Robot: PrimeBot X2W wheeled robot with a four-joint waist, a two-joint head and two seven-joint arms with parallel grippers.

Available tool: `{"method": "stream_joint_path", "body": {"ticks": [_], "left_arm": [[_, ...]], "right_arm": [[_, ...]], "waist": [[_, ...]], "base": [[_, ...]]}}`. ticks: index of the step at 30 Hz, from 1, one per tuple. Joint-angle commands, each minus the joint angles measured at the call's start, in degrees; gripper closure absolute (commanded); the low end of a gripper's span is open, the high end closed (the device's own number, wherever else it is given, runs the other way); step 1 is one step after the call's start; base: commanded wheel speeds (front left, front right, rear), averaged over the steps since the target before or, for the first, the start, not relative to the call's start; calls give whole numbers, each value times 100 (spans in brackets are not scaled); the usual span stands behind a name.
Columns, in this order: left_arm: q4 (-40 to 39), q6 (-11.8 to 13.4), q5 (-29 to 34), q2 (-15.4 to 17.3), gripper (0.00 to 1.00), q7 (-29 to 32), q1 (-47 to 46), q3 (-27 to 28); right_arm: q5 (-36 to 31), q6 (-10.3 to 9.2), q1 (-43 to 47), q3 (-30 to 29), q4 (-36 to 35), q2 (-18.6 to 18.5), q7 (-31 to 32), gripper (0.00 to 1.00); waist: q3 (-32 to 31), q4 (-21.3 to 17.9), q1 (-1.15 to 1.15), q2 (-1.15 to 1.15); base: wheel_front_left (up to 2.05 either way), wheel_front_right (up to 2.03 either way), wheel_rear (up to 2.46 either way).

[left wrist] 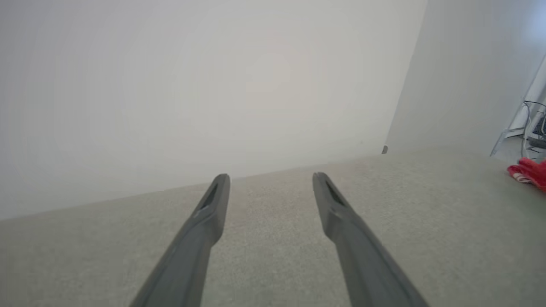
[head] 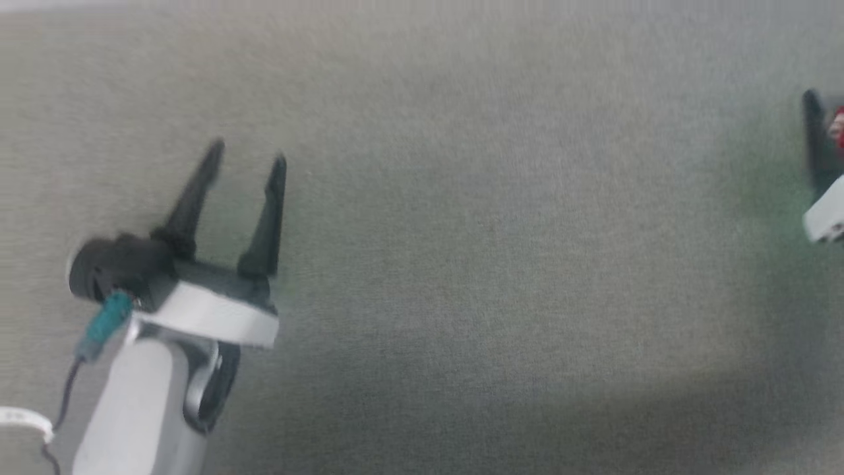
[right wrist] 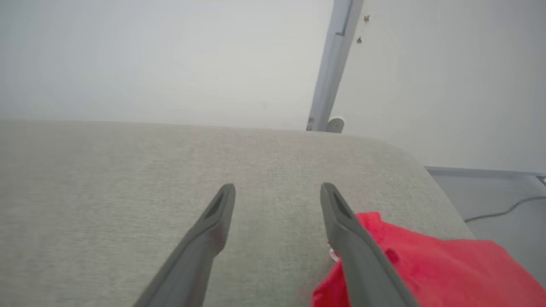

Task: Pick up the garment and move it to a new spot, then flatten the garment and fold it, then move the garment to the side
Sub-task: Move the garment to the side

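The left gripper hangs over the left part of the grey padded surface, its jaws spread wide with nothing between them; at the surface's right end, near its rounded corner, the right gripper also has wide, empty jaws; one finger crosses the edge of the crumpled red garment, which lies on the surface there.

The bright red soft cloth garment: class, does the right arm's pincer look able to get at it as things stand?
Probably yes. The bright red soft cloth garment lies on the grey fabric surface right beside the open right pincer, with nothing between them.
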Motion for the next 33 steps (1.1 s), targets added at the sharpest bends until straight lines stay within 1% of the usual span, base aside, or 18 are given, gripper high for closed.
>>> {"method": "stream_joint_path", "body": {"ticks": [1, 5, 9, 16, 20, 24, 28, 33], "left_arm": [[59, -8, -11, -38, 0, -23, 190, 67], [265, -8, -57, -186, 0, -24, 641, 248], [408, -8, -64, -267, 0, -23, 1013, 392], [511, -8, -90, -372, 0, -23, 1619, 685], [450, -9, -105, -418, 0, -23, 1945, 843], [328, -9, -182, -467, 0, -23, 2226, 933], [268, -9, -211, -472, 0, -23, 2360, 962], [103, -9, -231, -477, 0, -23, 2597, 1038]], "right_arm": [[84, -9, 217, 45, -126, 67, -103, 0], [226, -9, 718, 97, -490, 235, -275, 0], [313, -9, 1248, 197, -793, 397, -367, 0], [432, -9, 1972, 162, -1236, 658, -455, 0], [329, -9, 2298, 134, -1408, 731, -498, 0], [194, -9, 2609, 137, -1557, 682, -507, 0], [141, -9, 2831, -17, -1704, 734, -533, 0], [-16, -8, 3215, -292, -2069, 825, -544, 0]], "waist": [[-400, 207, 0, 0], [-777, 340, 0, 0], [-1105, 444, 0, 0], [-1624, 495, 0, 0], [-1868, 480, 0, 0], [-2037, 451, 0, 0], [-2128, 418, 0, 0], [-2207, 354, 0, 0]], "base": [[0, 0, 0], [0, 0, 0], [0, 0, 0], [0, 0, 0], [0, 0, 0], [0, 0, 0], [0, 0, 0], [0, 0, 0]]}}
